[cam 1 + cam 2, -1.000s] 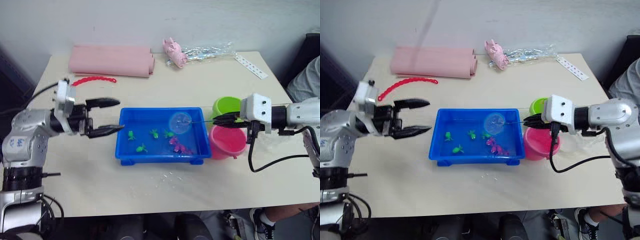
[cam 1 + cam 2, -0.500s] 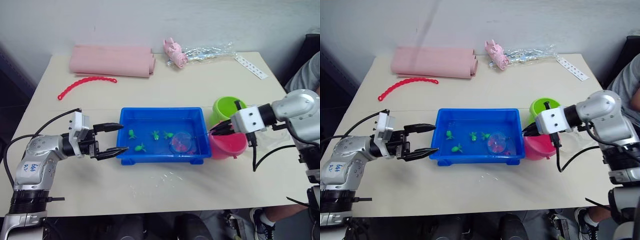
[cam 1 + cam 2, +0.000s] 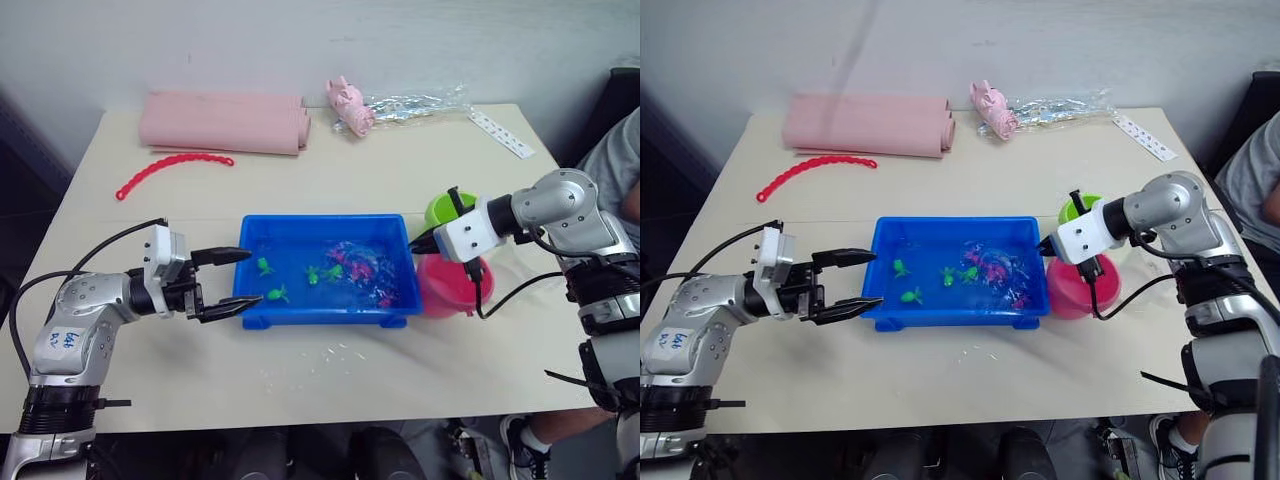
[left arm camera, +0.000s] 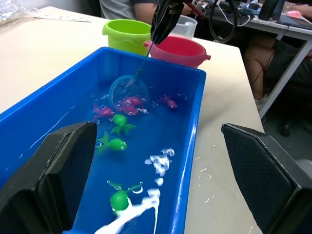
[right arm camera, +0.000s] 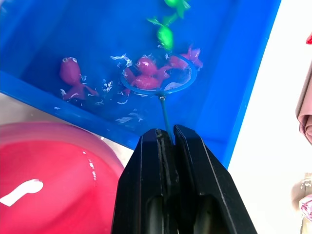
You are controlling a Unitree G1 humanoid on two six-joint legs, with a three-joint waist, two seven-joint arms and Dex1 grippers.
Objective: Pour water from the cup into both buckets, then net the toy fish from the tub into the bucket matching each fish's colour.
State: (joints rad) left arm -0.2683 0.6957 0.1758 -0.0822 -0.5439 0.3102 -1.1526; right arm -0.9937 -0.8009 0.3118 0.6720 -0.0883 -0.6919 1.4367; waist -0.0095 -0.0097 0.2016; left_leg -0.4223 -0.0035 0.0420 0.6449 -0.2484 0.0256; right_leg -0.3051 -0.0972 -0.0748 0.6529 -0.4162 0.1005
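Net (image 4: 128, 92) dipped in tub (image 4: 192, 126) among pink fish (image 5: 146, 66)

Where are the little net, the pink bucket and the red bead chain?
net (image 5: 157, 82), right wrist view, on its blue ring.
pink bucket (image 4: 178, 51), left wrist view, on its outer wall.
red bead chain (image 3: 172, 165), left eye view, mid-chain.

The tub (image 3: 322, 312) stands in the middle of the table (image 3: 330, 375), and the table in front of it is bare. The left gripper (image 3: 228, 283) blocks the tub's left end, its fingers spread. On the right end, the pink bucket (image 3: 455, 285) and the green bucket (image 3: 445, 209) stand close together. The right gripper (image 3: 420, 244) and the net (image 4: 129, 90) occupy the space above the tub's right half.
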